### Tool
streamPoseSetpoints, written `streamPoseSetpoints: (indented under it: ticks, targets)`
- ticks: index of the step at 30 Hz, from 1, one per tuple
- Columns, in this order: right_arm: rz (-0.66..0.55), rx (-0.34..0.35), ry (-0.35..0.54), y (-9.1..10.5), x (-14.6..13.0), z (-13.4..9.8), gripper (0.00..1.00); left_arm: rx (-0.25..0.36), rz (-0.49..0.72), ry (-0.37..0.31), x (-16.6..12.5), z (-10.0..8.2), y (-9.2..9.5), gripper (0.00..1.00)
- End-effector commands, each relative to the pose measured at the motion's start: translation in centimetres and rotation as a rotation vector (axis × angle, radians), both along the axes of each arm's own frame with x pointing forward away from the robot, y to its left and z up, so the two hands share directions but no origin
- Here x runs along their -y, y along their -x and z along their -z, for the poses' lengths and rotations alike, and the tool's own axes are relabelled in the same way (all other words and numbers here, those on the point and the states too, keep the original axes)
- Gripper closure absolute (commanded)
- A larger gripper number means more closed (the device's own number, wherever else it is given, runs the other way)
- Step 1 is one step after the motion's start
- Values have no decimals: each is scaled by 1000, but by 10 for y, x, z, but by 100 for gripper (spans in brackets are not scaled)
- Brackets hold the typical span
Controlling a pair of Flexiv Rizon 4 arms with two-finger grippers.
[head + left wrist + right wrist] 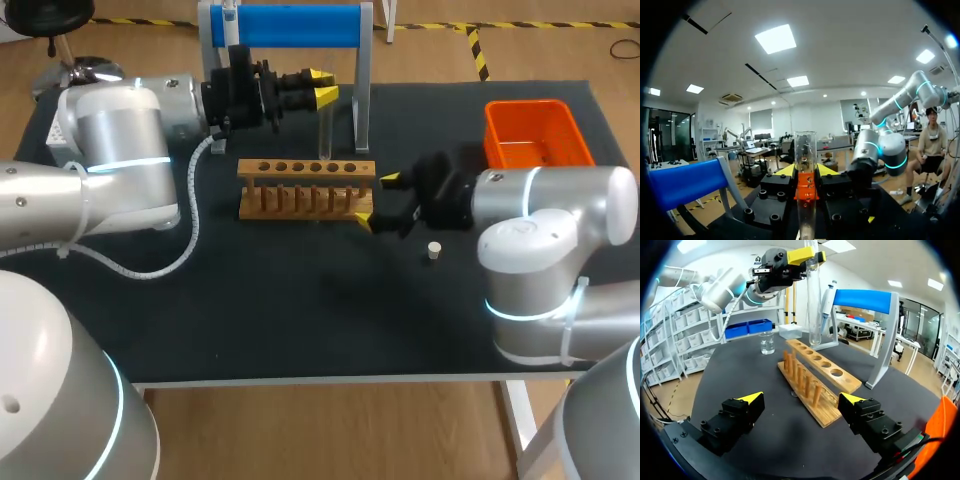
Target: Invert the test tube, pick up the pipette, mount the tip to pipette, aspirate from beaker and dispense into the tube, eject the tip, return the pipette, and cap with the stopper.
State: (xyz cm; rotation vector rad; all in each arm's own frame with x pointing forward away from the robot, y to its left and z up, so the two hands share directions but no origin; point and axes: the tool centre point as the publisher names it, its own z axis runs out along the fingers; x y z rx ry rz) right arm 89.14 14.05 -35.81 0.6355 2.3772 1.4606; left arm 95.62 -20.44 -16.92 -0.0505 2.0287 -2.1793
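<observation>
Left wrist view: my left claw (805, 172) pinched the glass tube (805, 150) near its mouth; I judged it light, slick, brittle. My right claw (802, 400) gaped empty beside the rack (822, 410).

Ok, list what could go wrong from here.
1. The left gripper holds the test tube by its upper part above the wooden rack. Lowered off-centre, the tube could strike the rack's top rather than enter a hole.
2. The right gripper stands open close to the rack's end. A nudge might shift the rack.
3. The stopper lies loose near that gripper, which might knock it away.
</observation>
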Motion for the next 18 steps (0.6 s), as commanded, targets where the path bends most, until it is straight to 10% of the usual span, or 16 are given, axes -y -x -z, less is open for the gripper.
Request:
streamPoseSetpoints:
  ticks: [1,18]
  targets:
    - [-13,-4,15,-1,-1,0,0,-1,2,-2,1,0,-2,100]
    - [-23,-3,36,-4,2,-1,0,-1,2,-2,1,0,-2,100]
